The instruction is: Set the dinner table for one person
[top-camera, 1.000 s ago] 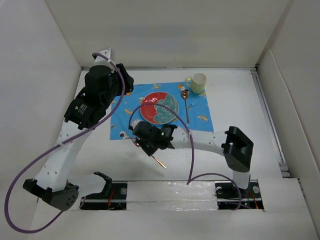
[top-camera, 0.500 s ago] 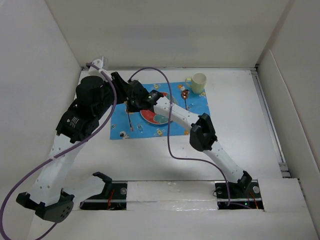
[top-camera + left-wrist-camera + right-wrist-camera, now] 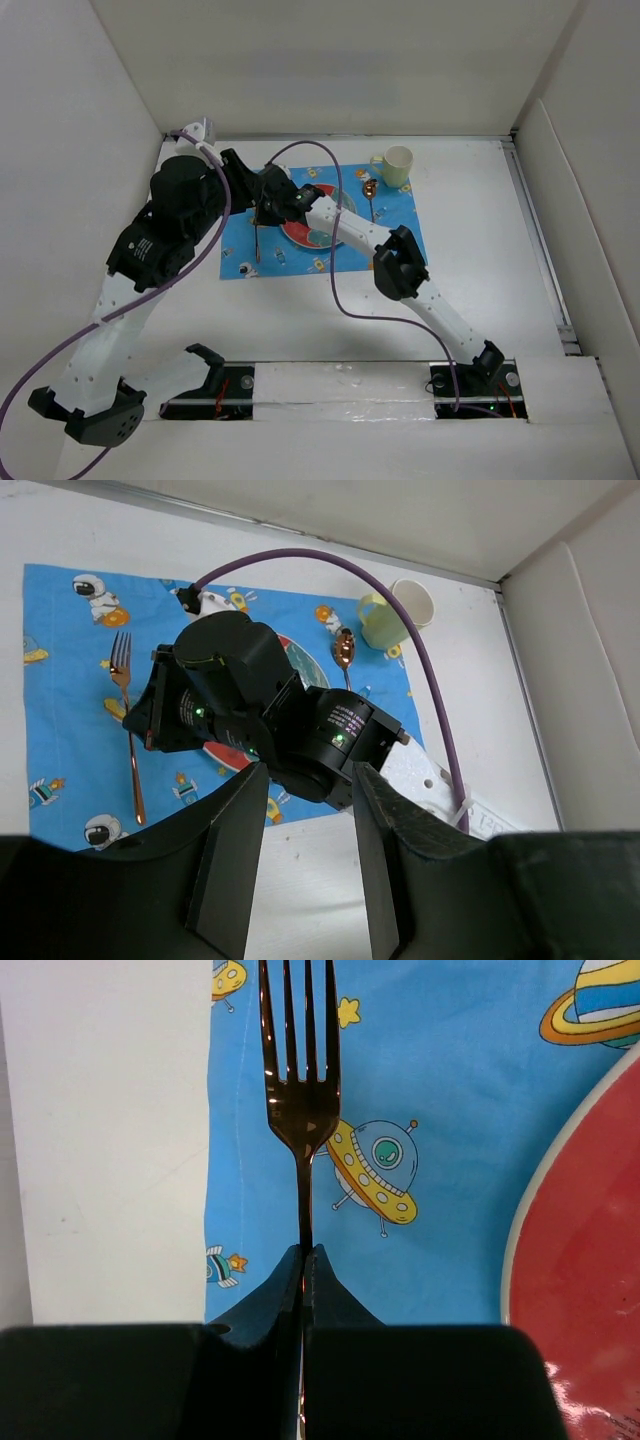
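Observation:
My right gripper (image 3: 259,218) is shut on a copper fork (image 3: 257,242) by its handle, low over the left strip of the blue cartoon-print cloth (image 3: 398,228). In the right wrist view the fork (image 3: 298,1070) points its tines away from the shut gripper (image 3: 305,1252), left of the red plate (image 3: 590,1260). The plate (image 3: 322,236) lies mid-cloth, partly under my right arm. A copper spoon (image 3: 371,198) lies right of it, with a pale yellow cup (image 3: 397,165) at the far right corner. My left gripper (image 3: 305,780) is open, empty and raised above the white dinner table (image 3: 480,250).
White walls enclose the table on the left, far and right sides. My left arm (image 3: 165,225) rises at the cloth's left edge, close to my right wrist. A purple cable (image 3: 335,260) arcs over the plate. The arm bases sit along the near edge.
My right arm has swung from the cloth's near edge to its left strip, carrying the fork, now with its tines pointing to the far side. My left arm has shifted slightly toward the near side.

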{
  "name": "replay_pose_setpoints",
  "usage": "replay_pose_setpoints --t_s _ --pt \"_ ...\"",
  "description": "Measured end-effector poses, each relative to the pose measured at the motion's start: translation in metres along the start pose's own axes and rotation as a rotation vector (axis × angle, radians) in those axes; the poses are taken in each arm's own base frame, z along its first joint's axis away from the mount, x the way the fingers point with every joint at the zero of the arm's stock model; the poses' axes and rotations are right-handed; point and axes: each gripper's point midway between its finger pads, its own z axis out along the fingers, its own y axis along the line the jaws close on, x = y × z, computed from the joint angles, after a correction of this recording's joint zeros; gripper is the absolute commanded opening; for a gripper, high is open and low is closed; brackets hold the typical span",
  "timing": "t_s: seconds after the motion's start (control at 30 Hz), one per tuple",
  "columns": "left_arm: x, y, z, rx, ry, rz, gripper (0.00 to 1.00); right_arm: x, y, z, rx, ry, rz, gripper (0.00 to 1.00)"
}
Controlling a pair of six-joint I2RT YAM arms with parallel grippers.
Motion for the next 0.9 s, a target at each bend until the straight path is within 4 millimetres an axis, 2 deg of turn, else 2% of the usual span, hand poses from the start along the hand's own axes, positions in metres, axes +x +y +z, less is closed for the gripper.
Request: replay_pose_setpoints --t_s 0.13,0.37,0.6,0.9 --pt "-0.005 0.001 -0.009 0.001 -0.021 -0.004 0.37 0.0 -0.001 0.007 -0.006 -0.007 0.013 0.0" --pt "-0.009 0.002 -0.017 0.005 -0.043 -0.01 0.37 0.016 -0.027 0.031 0.039 0.027 0.031 0.0" --pt "-0.009 0.002 -0.016 0.004 -0.042 -0.012 0.37 -0.005 -0.03 0.031 0.024 -0.007 0.05 0.0" --pt "-0.008 0.001 -0.015 0.005 -0.038 -0.013 0.37 -0.021 -0.043 0.031 0.022 -0.018 0.075 0.0"
